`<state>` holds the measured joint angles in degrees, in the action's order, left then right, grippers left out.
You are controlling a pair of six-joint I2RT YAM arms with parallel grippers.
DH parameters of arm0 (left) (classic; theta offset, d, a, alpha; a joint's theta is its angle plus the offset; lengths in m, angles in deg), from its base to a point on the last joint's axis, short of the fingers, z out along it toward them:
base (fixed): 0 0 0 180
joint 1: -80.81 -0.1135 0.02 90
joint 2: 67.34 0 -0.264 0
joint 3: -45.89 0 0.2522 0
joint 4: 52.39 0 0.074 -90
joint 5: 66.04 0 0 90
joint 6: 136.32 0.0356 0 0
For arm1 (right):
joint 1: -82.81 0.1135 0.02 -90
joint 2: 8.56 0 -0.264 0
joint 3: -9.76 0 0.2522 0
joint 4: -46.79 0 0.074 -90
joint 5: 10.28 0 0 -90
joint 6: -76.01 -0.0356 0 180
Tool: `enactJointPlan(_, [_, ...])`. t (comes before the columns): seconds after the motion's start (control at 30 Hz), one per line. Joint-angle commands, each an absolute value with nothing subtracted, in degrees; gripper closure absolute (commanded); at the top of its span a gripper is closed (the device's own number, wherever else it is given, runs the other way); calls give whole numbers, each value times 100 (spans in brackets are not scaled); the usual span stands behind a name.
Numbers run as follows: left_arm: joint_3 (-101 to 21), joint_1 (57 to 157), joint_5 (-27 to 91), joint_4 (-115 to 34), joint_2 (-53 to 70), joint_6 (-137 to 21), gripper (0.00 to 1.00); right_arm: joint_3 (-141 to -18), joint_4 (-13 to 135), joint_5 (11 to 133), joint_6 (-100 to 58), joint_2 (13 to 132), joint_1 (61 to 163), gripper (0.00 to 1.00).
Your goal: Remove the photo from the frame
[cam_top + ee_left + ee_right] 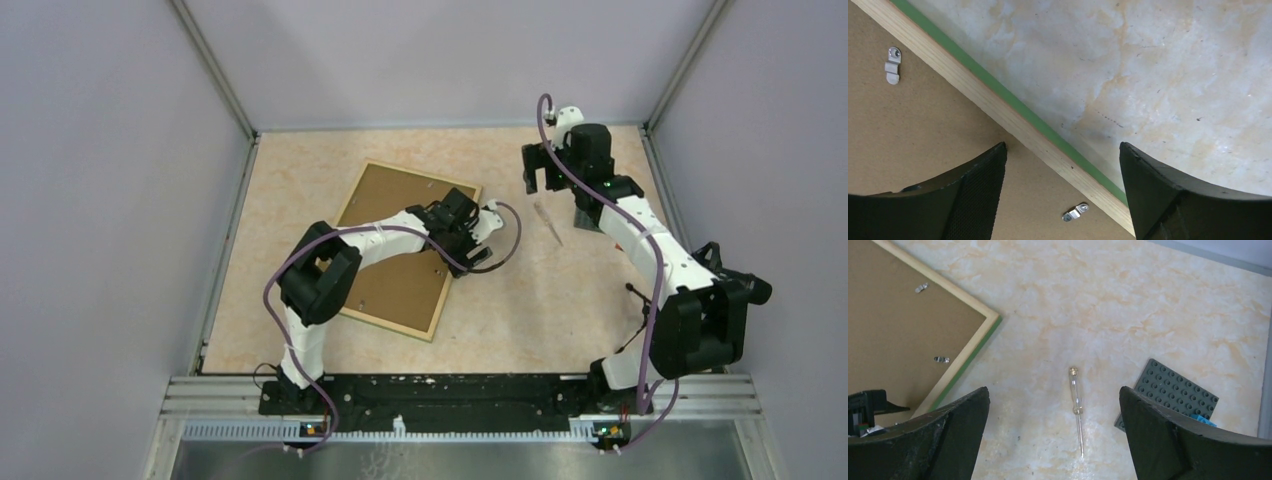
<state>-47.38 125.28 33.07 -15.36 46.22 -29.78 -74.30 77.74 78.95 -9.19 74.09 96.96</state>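
Left gripper (1062,150) spread wide over the frame's (405,285) right edge, holding nothing.

Step in hand, as I judge it, is freeing the brown back: small metal clips (892,65) lie over the board, but the next move calls for closing the left gripper on the frame's right edge. The frame lies back-up on the table (520,300), left of centre, its long axis running far to near with the far end leaning right. No photo shows; presumably it is face down under the back. The right gripper (1054,390) hangs wide and empty, well apart, above a screwdriver (1077,405).
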Motion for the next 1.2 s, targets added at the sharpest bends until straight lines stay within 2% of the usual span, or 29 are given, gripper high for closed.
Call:
enactJointPlan(0.0, [-4881,12608,2954,-1201,4857,-2471,17,-7612,7268,8419,-1186,7133,9740,1])
enactJointPlan(0.2, [-4566,12603,2662,-1027,4826,-1961,38,-7506,7246,8031,-1116,7015,9734,1])
enactJointPlan(0.37, [-4307,12596,3020,-695,4569,-1390,49,-7411,7246,7652,-1087,6933,9731,1])
enactJointPlan(0.53, [-3622,12593,3844,-236,3910,-348,49,-7293,7538,7301,-1207,6909,9732,1])
enactJointPlan(0.83, [-2114,12564,4183,-594,2686,1278,47,-6724,7530,6409,-1687,6809,9740,1])
enactJointPlan(1.17, [-3103,12550,3678,-675,3635,-1073,48,-6649,7721,6111,-1960,7131,9738,1])
